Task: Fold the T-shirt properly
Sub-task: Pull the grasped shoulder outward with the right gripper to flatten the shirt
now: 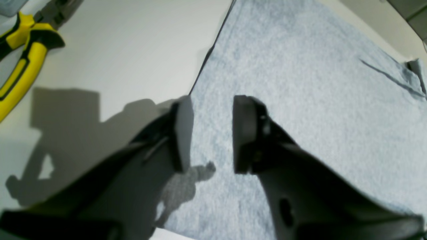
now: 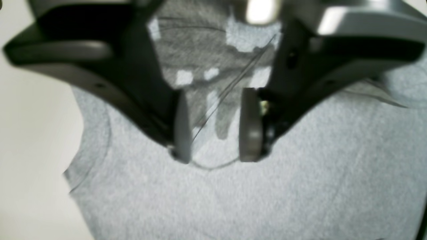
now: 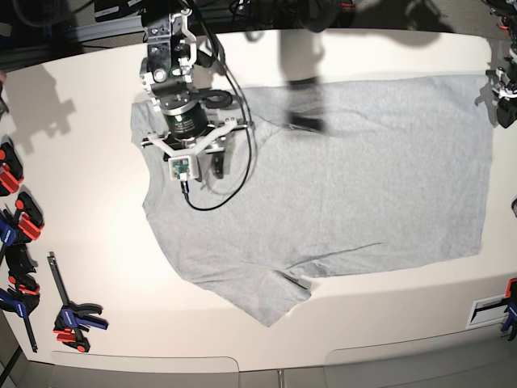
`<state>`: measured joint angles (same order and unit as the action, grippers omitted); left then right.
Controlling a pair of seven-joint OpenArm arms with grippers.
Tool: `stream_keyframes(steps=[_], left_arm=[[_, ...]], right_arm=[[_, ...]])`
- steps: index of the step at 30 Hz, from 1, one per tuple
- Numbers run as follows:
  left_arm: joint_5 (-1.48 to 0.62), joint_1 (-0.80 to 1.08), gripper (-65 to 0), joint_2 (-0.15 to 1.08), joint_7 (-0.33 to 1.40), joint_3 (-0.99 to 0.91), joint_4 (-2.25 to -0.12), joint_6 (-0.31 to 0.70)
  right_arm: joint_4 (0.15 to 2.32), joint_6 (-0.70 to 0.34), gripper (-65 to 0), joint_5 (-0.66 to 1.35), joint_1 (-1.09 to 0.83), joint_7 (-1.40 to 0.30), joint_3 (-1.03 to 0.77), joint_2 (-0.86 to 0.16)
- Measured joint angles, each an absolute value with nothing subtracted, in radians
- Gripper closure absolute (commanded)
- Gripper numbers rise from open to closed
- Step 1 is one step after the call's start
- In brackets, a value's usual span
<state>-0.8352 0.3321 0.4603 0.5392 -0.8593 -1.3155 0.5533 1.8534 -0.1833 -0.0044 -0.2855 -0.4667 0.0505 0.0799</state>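
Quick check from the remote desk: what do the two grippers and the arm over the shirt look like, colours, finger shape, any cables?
Both the left gripper and the right gripper have dark, near-black fingers ending in flat grey pads. In the base view the right arm shows a black cylindrical wrist, a pale bracket carrying a small square camera board, and a black cable looping from it.

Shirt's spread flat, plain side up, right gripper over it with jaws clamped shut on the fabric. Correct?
Not quite: the right wrist view shows the right gripper with jaws apart, nothing pinched between them. The T-shirt does lie spread, plain side up, under it.
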Motion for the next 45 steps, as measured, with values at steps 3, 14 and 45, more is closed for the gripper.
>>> stream_keyframes(steps=[3,14,45], left_arm=[[-0.836,0.332,0.0,0.461,0.582,-0.859,-1.316,0.654],[-0.767,0.333,0.0,0.534,0.63,-0.823,-1.316,0.681],[-0.579,0.334,0.0,0.489,0.56,-0.643,-1.316,0.584]], right_arm=[[1.865,-0.217,0.0,-0.006,-0.286,-0.514,0.051,0.066],[1.866,-0.258,0.0,-0.163,-0.294,-0.624,0.051,-0.007],[1.953,-0.262,0.0,-0.062,-0.385,-0.619,-0.113,-0.047]])
